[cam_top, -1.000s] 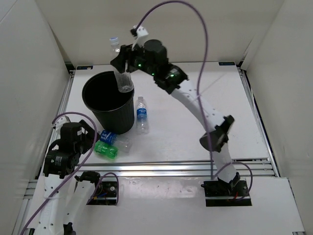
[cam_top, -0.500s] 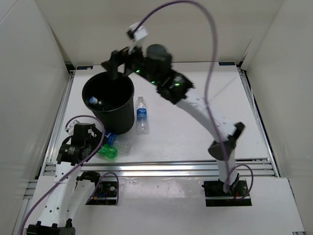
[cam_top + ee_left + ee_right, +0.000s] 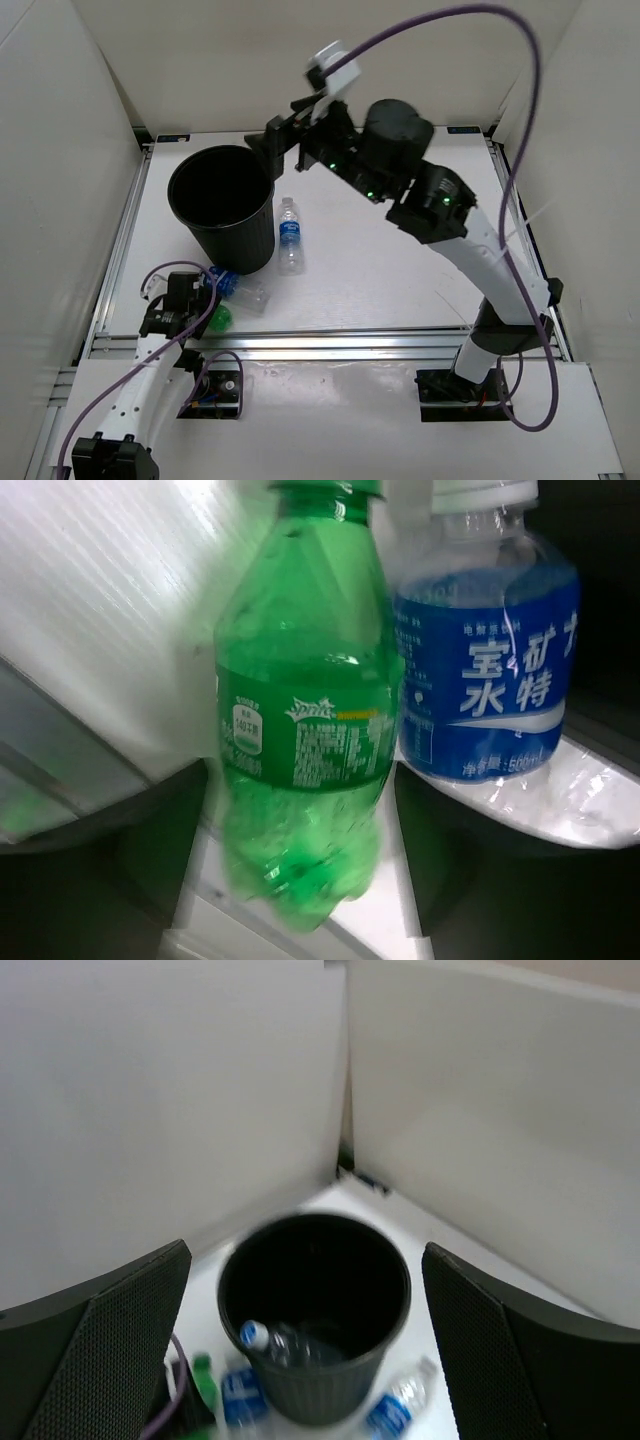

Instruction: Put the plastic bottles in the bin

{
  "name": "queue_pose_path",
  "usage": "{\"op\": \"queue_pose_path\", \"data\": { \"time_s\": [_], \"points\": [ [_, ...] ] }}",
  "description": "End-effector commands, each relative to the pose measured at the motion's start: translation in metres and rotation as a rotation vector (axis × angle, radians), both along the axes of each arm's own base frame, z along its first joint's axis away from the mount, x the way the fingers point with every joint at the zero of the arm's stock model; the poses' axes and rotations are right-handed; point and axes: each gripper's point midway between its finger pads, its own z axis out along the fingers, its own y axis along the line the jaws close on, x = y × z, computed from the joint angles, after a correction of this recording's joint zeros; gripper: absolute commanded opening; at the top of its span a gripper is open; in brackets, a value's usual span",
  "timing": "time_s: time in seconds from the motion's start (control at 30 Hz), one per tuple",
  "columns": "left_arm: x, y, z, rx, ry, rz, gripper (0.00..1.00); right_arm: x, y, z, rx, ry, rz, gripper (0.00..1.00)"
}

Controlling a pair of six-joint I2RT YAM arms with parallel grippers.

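The black bin (image 3: 222, 205) stands at the back left, and one clear bottle (image 3: 275, 1340) with a blue cap lies inside it. In the left wrist view the green bottle (image 3: 300, 730) lies between my left gripper's (image 3: 300, 815) dark fingers (image 3: 110, 880), which are closing in on both its sides. A blue-labelled bottle (image 3: 490, 670) lies right beside it, by the bin's foot (image 3: 235, 288). Another blue-labelled bottle (image 3: 290, 235) lies to the right of the bin. My right gripper (image 3: 283, 133) hangs open and empty, high beside the bin's far right rim.
White walls enclose the table on three sides. An aluminium rail (image 3: 330, 340) runs along the near edge, just on the near side of the left gripper (image 3: 200, 308). A purple cable (image 3: 470, 20) arcs over the right arm.
The right gripper opened, the clear bottle dropped into the bin, and that arm lifted away to the right. The left arm reached the green bottle and its fingers closed in on it.
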Motion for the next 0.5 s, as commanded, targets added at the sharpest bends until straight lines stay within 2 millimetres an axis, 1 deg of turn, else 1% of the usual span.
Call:
{"op": "queue_pose_path", "data": {
  "time_s": [0.0, 0.03, 0.07, 0.1, 0.13, 0.17, 0.2, 0.23, 0.27, 0.3, 0.37, 0.4, 0.43, 0.47],
  "points": [
    [0.012, 0.009, -0.001, 0.021, -0.051, 0.047, 0.72, 0.006, 0.006, -0.034, -0.15, -0.01, -0.056, 1.0],
    [0.009, 0.009, -0.002, 0.022, -0.041, 0.047, 0.61, 0.007, 0.002, -0.034, -0.15, -0.008, -0.069, 1.0],
    [0.006, 0.01, -0.004, 0.023, -0.025, 0.046, 0.55, 0.009, 0.0, -0.034, -0.149, -0.006, -0.082, 1.0],
    [0.01, 0.009, 0.008, 0.021, -0.05, 0.047, 0.48, 0.01, -0.001, -0.034, -0.149, -0.004, -0.091, 1.0],
    [0.003, 0.01, 0.013, 0.023, -0.029, 0.046, 0.4, 0.012, 0.0, -0.039, -0.16, 0.002, -0.099, 1.0],
    [0.001, 0.012, 0.021, 0.032, -0.031, 0.052, 0.4, 0.014, 0.001, -0.043, -0.17, 0.007, -0.11, 1.0],
    [0.004, 0.015, 0.045, 0.035, -0.07, 0.075, 0.4, 0.015, 0.002, -0.048, -0.181, 0.012, -0.109, 1.0],
    [0.001, 0.017, 0.06, 0.039, -0.093, 0.093, 0.4, 0.016, 0.004, -0.052, -0.198, 0.007, -0.11, 1.0],
    [-0.003, 0.021, 0.074, 0.045, -0.107, 0.116, 0.4, 0.014, 0.009, -0.064, -0.23, 0.018, -0.1, 1.0],
    [-0.011, 0.028, 0.103, 0.071, -0.128, 0.136, 0.4, 0.014, 0.01, -0.068, -0.238, 0.021, -0.1, 1.0],
    [-0.018, 0.034, 0.14, 0.106, -0.172, 0.134, 0.43, 0.018, 0.011, -0.081, -0.256, 0.054, -0.124, 1.0],
    [-0.027, 0.042, 0.156, 0.147, -0.17, 0.147, 0.43, 0.021, 0.01, -0.086, -0.258, 0.073, -0.147, 1.0],
    [-0.024, 0.045, 0.205, 0.153, -0.284, 0.156, 0.43, 0.026, 0.01, -0.097, -0.273, 0.104, -0.177, 1.0],
    [-0.021, 0.048, 0.225, 0.193, -0.307, 0.127, 0.43, 0.032, 0.004, -0.094, -0.218, 0.168, -0.213, 1.0]
  ]
}}
